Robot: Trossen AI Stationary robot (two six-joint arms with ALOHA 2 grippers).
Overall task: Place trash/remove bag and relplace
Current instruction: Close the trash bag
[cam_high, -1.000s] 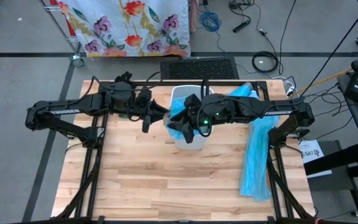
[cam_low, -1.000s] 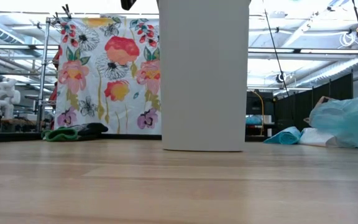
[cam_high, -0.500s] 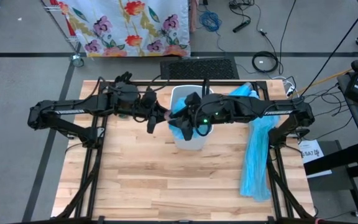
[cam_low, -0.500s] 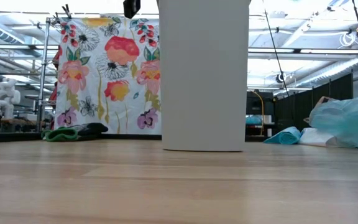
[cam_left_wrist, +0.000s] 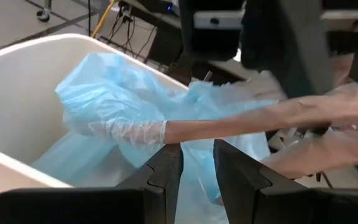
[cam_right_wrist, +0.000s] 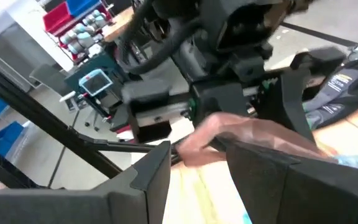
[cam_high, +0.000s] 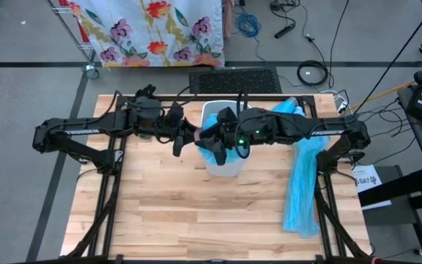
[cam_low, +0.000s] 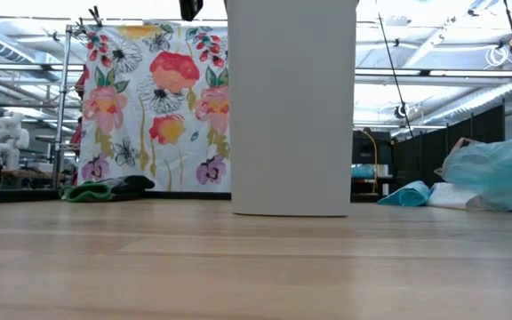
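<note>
White bin (cam_high: pixel 222 163) — blue liner (cam_left_wrist: pixel 135 118) half-fitted. Left gripper (cam_left_wrist: pixel 197 163) was part open; right gripper (cam_right_wrist: pixel 197 163) likewise. Seating remained.

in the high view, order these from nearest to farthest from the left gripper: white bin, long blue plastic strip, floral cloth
1. white bin: right beside the left gripper, which sits at the bin's left rim.
2. floral cloth: off the table, beyond its far edge.
3. long blue plastic strip: along the table's right side, past the bin. It is not much farther off than the cloth.
</note>
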